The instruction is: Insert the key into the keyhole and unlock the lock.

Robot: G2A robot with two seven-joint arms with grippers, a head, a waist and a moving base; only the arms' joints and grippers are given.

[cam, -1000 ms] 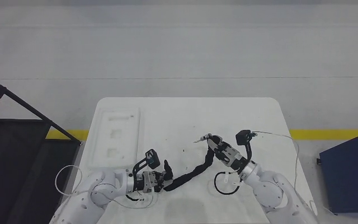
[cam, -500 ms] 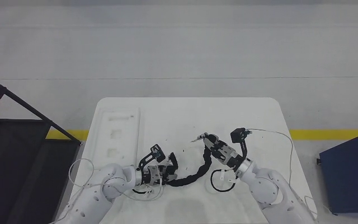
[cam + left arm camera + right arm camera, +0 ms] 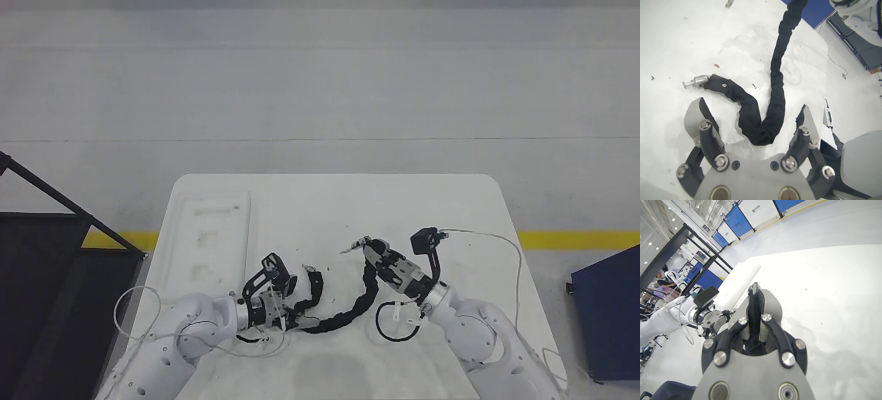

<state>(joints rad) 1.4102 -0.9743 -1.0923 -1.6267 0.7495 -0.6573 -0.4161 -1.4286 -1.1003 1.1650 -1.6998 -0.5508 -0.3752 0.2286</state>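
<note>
My left claw point(image 3: 752, 103) is spread wide and hangs just over the desk point(image 3: 677, 37), gripping nothing. The chain lock point(image 3: 776, 91), in its black fabric sleeve, lies on the desk with its hairpin bend right between my two left fingers point(image 3: 694, 113). I cannot tell whether either pad touches the sleeve.

From that bend the lock splits into two limbs. The short one runs away from my left wrist and curls toward the side away from my right arm. It ends in a silvery metal pin point(image 3: 694, 82) that lies flat on the desk and points the same way. The long limb snakes off across the desk toward my right arm, so seen from above the lock's long axis runs from one claw to the other.

My right claw point(image 3: 754, 289) is clamped tight on the far end of that long limb, and the black sleeve fills the narrow gap between its fingers. A small metal tip point(image 3: 754, 287) shows at the fingertips, but I cannot tell what it is.
</note>
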